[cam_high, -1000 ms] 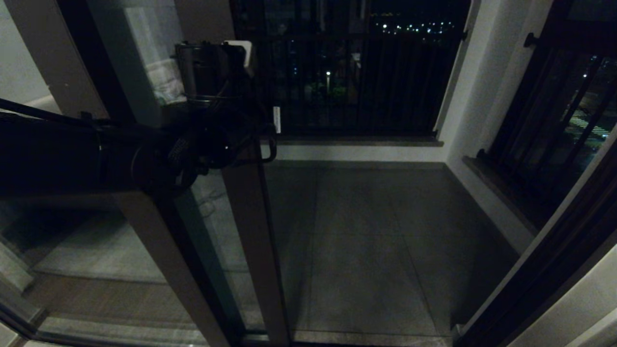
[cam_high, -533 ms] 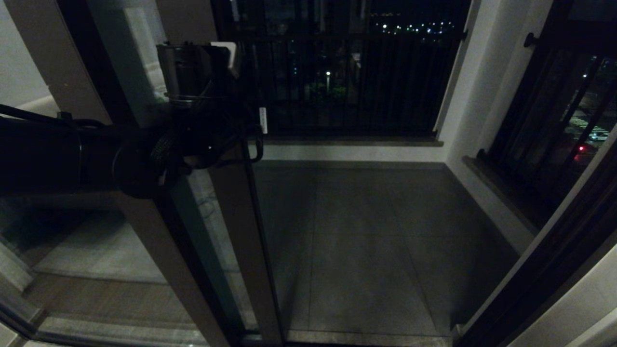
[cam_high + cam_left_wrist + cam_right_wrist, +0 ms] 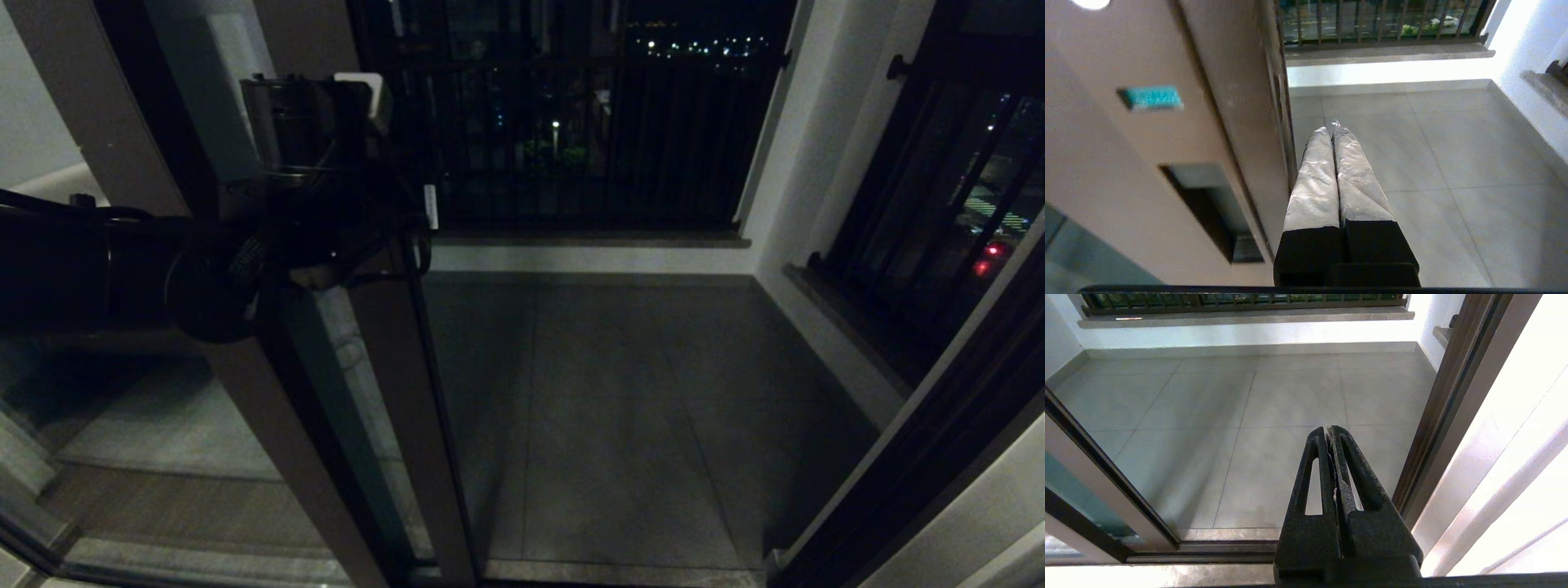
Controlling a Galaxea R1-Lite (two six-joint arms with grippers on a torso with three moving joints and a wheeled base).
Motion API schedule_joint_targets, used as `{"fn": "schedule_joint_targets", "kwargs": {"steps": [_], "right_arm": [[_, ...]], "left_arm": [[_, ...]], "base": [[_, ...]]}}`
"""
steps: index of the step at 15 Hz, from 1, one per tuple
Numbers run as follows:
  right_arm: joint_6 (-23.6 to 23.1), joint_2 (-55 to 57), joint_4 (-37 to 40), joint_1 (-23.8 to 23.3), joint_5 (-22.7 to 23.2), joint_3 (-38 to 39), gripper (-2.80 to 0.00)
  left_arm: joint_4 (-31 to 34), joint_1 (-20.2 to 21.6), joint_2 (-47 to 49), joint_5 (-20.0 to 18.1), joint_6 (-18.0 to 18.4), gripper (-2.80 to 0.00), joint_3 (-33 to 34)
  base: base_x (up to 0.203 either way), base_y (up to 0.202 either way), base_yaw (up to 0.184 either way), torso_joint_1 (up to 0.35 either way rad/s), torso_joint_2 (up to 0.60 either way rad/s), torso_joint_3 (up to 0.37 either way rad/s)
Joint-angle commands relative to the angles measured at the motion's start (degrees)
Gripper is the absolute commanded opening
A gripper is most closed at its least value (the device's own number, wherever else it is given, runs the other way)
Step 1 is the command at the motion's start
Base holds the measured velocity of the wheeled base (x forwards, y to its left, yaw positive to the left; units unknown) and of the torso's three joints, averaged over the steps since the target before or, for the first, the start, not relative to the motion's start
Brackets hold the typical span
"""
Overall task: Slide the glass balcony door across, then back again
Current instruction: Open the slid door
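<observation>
The glass balcony door (image 3: pixel 416 425) has a brown metal stile, and its opening edge stands left of the middle in the head view. In the left wrist view the stile (image 3: pixel 1167 122) carries a recessed slot handle (image 3: pixel 1208 208). My left gripper (image 3: pixel 1333 128) is shut with nothing between its foil-wrapped fingers (image 3: pixel 1314 175). It lies flat against the door's opening edge, on the doorway side. My left arm (image 3: pixel 122 261) reaches in from the left at handle height. My right gripper (image 3: pixel 1331 428) hangs shut and empty over the doorway threshold, outside the head view.
Through the doorway lies the grey tiled balcony floor (image 3: pixel 620 425), with a dark railing (image 3: pixel 588 122) at the back. The fixed brown door frame (image 3: pixel 1437 416) rises at the right. The floor track (image 3: pixel 1216 549) runs across the threshold. A second brown stile (image 3: pixel 269 425) stands left of the door's edge.
The door's opening edge has slid to the left, widening the doorway. My left arm has moved left along with it, its gripper still shut.
</observation>
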Motion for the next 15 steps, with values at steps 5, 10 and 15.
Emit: {"fn": "schedule_joint_targets", "kwargs": {"steps": [5, 10, 15], "right_arm": [[0.0, 0.1, 0.0, 0.0, 0.0, 0.0, -2.8], [0.0, 0.1, 0.0, 0.0, 0.0, 0.0, -2.8], [0.0, 0.1, 0.0, 0.0, 0.0, 0.0, -2.8]], "left_arm": [[-0.1, 1.2, -0.9, 0.2, 0.0, -2.8, 0.8], [-0.1, 1.9, -1.3, 0.2, 0.0, -2.8, 1.3], [-0.1, 3.2, -2.5, -1.4, 0.0, -2.8, 2.6]], "base": [[0.0, 0.0, 0.0, 0.0, 0.0, 0.0], [0.0, 0.0, 0.0, 0.0, 0.0, 0.0], [0.0, 0.0, 0.0, 0.0, 0.0, 0.0]]}}
